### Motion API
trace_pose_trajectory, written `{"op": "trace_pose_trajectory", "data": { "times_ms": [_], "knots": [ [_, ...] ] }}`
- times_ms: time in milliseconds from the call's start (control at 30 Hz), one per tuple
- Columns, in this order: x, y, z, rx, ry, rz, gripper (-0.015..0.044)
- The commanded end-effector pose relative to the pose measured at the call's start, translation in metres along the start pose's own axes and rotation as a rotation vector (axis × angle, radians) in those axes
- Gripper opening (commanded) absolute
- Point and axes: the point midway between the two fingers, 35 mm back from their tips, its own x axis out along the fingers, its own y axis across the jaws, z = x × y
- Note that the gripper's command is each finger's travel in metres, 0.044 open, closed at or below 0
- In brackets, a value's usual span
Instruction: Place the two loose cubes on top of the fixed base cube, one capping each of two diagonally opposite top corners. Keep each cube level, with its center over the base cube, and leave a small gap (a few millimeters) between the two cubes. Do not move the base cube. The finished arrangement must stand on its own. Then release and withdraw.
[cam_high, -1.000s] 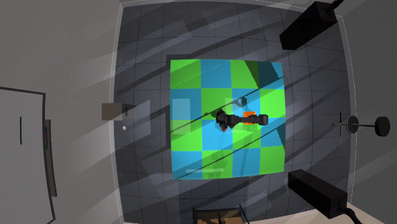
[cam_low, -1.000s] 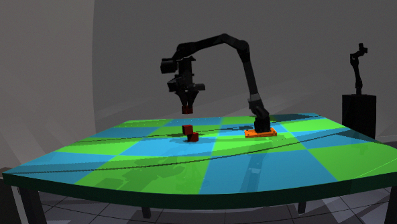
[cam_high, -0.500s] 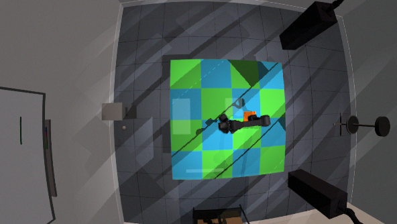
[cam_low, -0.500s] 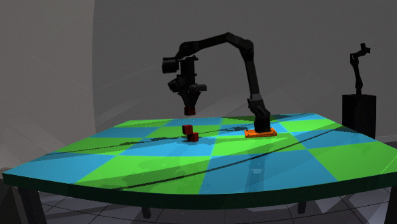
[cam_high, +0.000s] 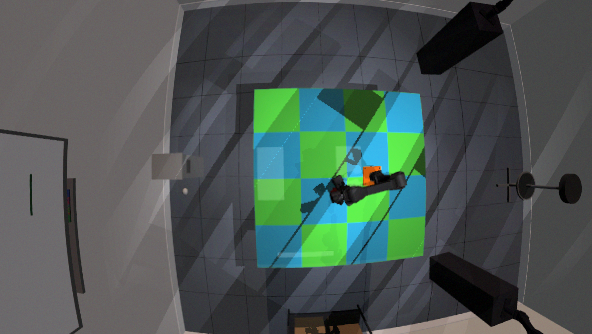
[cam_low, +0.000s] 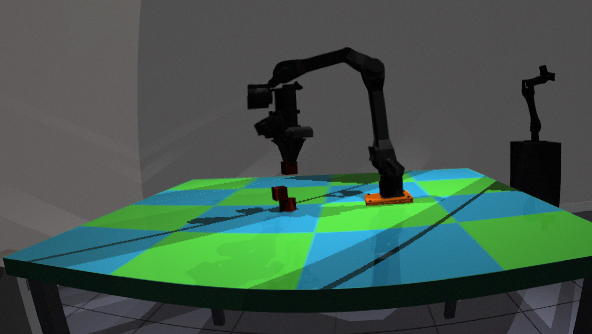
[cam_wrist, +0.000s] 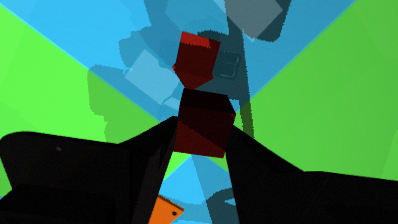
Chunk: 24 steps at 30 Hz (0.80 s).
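Note:
My gripper (cam_low: 289, 161) (cam_wrist: 202, 126) points down and is shut on a loose red cube (cam_low: 289, 168) (cam_wrist: 202, 129), held level in the air. In the exterior view the held cube hangs above the other two cubes. The dark red base cube (cam_low: 287, 205) stands on the table. The other loose red cube (cam_low: 279, 193) sits on its top, offset to the left in that view, and overhangs it. In the wrist view these two show as one dark red shape just beyond the held cube, which may hide part of them. In the top view the arm hides the cubes.
The green and blue checkered table (cam_high: 277, 110) (cam_low: 165, 260) carries the arm's orange mounting plate (cam_high: 367, 176) (cam_low: 375, 200) (cam_wrist: 165, 210), to the right of the cubes in the top and exterior views. Dark shadow bands cross the table. A second small arm on a dark pedestal (cam_low: 535, 172) stands behind the table.

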Motion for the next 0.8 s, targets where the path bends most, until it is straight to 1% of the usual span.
{"op": "trace_pose_trajectory", "data": {
  "times_ms": [0, 133, 467, 767],
  "knots": [
    [0.000, 0.011, -0.003, 0.033, -0.002, -0.006, 0.0105],
    [0.002, 0.013, -0.003, 0.040, -0.002, -0.005, 0.0105],
    [0.031, 0.013, -0.004, 0.072, 0.007, 0.004, 0.0105],
    [0.031, 0.013, -0.005, 0.073, 0.008, 0.004, 0.0105]
  ]
}}
